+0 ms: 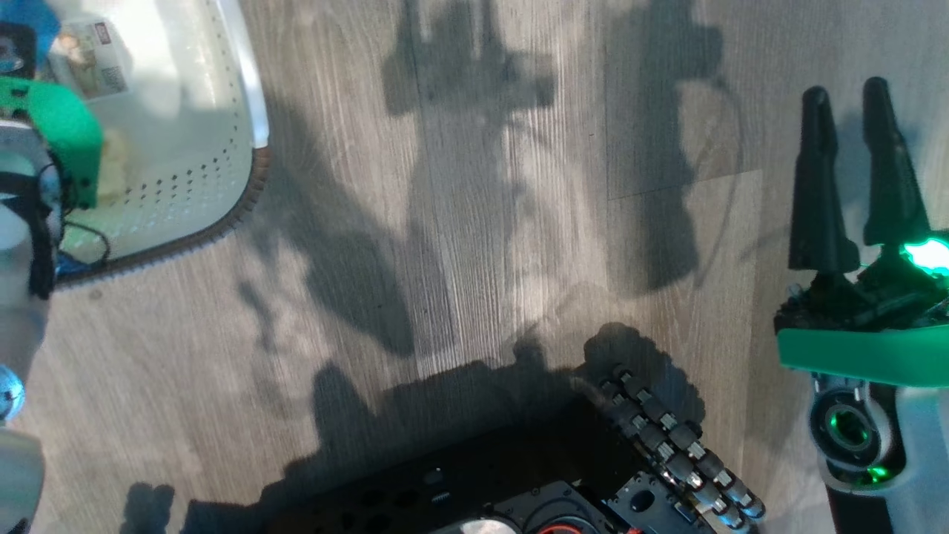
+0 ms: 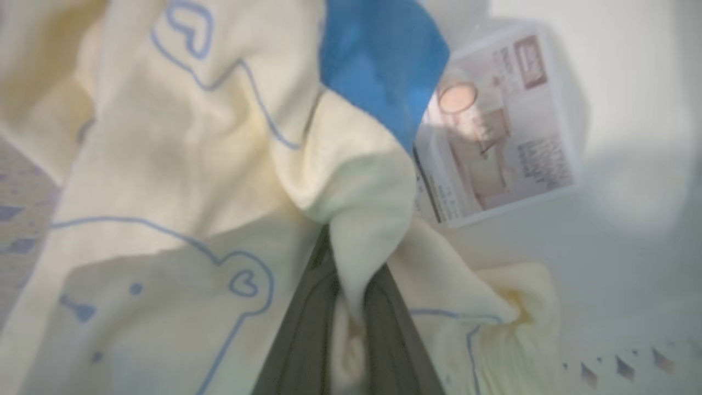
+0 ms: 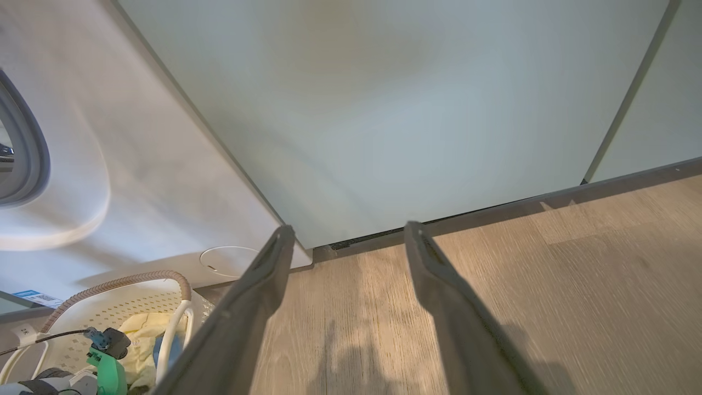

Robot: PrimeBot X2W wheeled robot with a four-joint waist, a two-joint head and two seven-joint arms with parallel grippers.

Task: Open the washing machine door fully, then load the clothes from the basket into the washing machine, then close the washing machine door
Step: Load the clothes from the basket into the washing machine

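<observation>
The washing machine (image 3: 137,164) stands close by the basket (image 3: 109,307), which sits on the floor (image 3: 548,274). The clothes (image 2: 164,164) lie in the basket, and my left tool (image 2: 351,263) is pinched shut on one thin yellow fold. I judge that fold could slip free as I lift, or trailing cloth could drag the light basket along. My right tool (image 1: 845,93) hangs open and empty over the floor.

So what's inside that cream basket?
Pale yellow clothes with blue trim, a fold pinched by the left gripper, and a label sticker on the basket bottom. Whatever lies beneath the clothes is hidden.
</observation>
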